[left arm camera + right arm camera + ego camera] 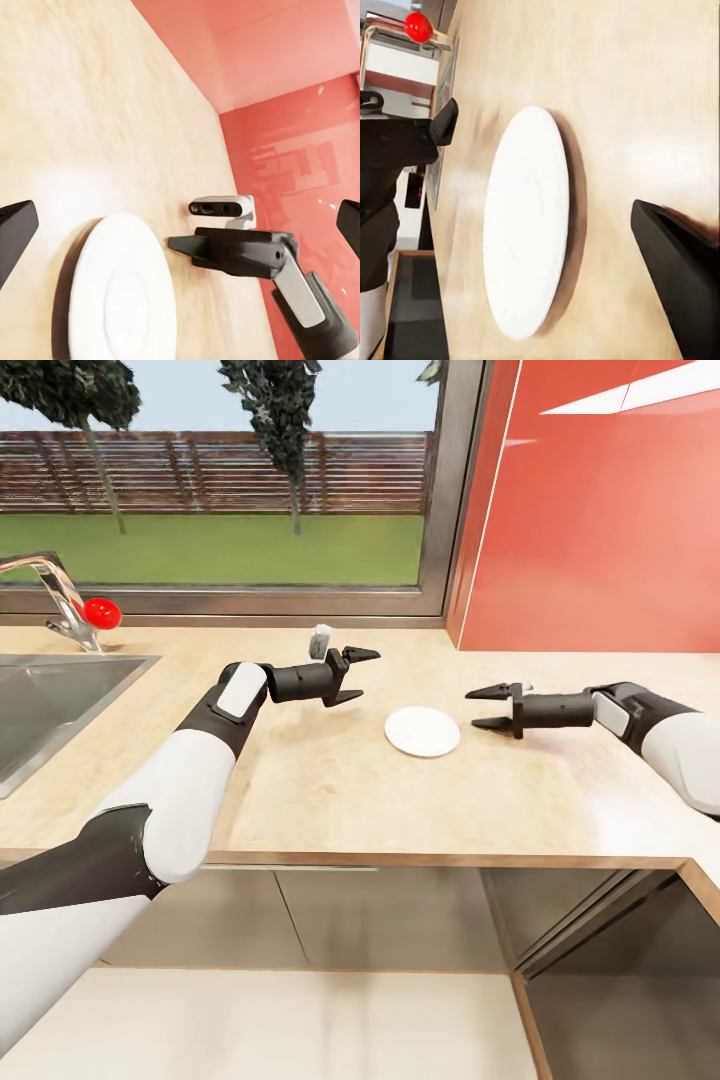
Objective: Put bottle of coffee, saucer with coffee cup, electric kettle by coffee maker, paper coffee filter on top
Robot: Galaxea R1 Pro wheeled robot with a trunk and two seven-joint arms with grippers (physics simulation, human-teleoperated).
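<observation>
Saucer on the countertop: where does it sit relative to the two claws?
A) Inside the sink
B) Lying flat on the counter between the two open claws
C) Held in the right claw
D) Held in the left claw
B: the saucer lies flat on the kitchen countertop, with the left claw and right claw open on either side, neither touching it.

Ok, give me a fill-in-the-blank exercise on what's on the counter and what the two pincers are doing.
1. The saucer lies flat on the kitchen countertop, between the two ____.
2. The left pincer and the right pincer are both ____ and hold nothing.
3. The saucer carries no ____ on it.
4. At the head view's left, a faucet stands over the ____.

Missing words: pincers; open; cup; sink
</observation>
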